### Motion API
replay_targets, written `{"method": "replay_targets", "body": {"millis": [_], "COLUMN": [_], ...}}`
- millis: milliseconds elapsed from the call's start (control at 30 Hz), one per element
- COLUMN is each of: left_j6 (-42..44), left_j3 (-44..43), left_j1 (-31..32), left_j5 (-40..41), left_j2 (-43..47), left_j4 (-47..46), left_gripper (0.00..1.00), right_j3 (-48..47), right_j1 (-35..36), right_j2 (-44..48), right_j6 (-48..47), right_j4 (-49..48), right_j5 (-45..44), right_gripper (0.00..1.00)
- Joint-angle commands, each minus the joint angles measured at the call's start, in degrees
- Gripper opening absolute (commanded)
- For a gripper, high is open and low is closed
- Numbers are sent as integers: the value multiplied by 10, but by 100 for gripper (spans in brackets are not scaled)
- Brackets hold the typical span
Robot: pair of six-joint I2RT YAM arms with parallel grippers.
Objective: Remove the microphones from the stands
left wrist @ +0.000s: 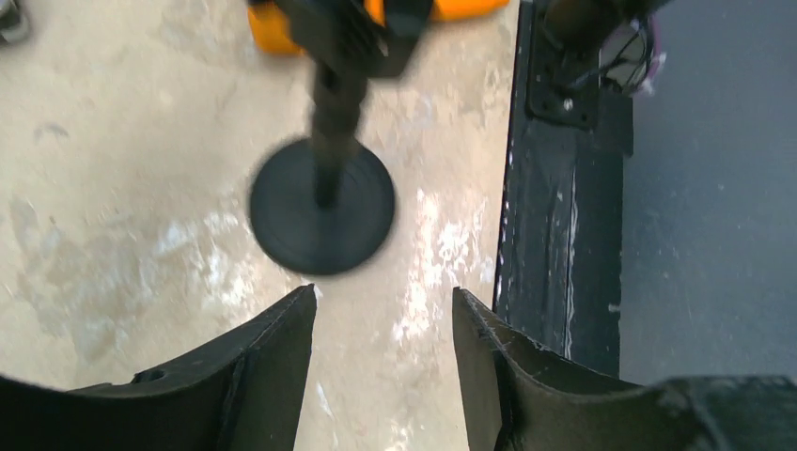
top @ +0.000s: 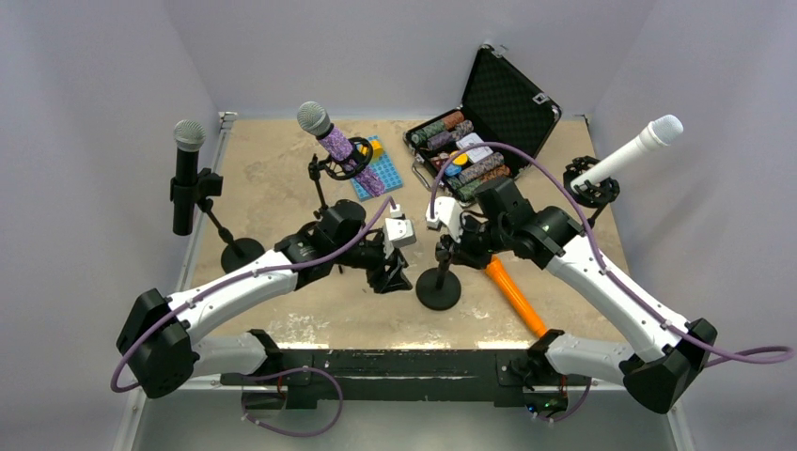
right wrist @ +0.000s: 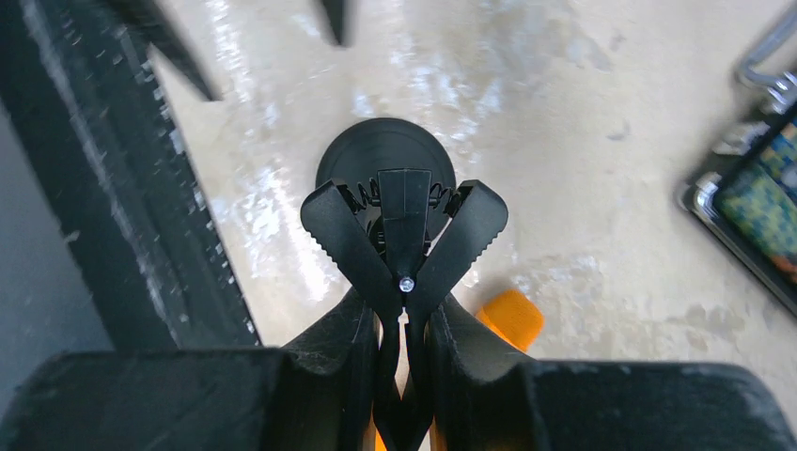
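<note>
**Item: orange microphone** (top: 515,296). It appears to lie on the worktop (top: 273,178), just right of the centre stand (top: 439,287). Its long axis runs diagonally from beside the stand's post toward your right arm's base. The upper end is hidden under your right hand (top: 461,246), so contact with the stand cannot be confirmed.

**Item: clip** (right wrist: 404,211), at the top of the stand. The serrated jaws are splayed, with no orange between them in the right wrist view.

**Item: right hand.** The fingers are pressed nearly together on the clip's rear handles. The microphone sits just below and to its right, which makes this the nearer hand.

**Item: left hand** (left wrist: 383,310). The fingers are spread and hold nothing. It is well above the worktop, on the far side of the stand from the microphone, facing the stand's base, so the post blocks its line.

**Judgement:** to pick the microphone up, you would let go of the clip and close across the diagonal axis.
</note>
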State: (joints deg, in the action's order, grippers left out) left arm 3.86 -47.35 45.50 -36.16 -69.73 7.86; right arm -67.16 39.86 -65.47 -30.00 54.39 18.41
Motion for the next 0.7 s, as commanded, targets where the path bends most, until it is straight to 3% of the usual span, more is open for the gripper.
{"method": "replay_targets", "body": {"millis": [0, 367, 667], "left_j6": [41, 199, 205], "left_j3": [-7, 12, 9], "left_j1": [-6, -8, -8], "left_j5": [14, 29, 25], "left_j2": [40, 128, 168], "left_j4": [107, 216, 269], "left_gripper": [59, 59, 58], "right_j3": [-3, -86, -216], "right_j1": [-45, -87, -106], "right_j2": [0, -90, -226], "right_j6": [70, 88, 74], "right_j4": [-110, -195, -213], "right_j5": [-56, -68, -142], "right_gripper": [0, 0, 0]}}
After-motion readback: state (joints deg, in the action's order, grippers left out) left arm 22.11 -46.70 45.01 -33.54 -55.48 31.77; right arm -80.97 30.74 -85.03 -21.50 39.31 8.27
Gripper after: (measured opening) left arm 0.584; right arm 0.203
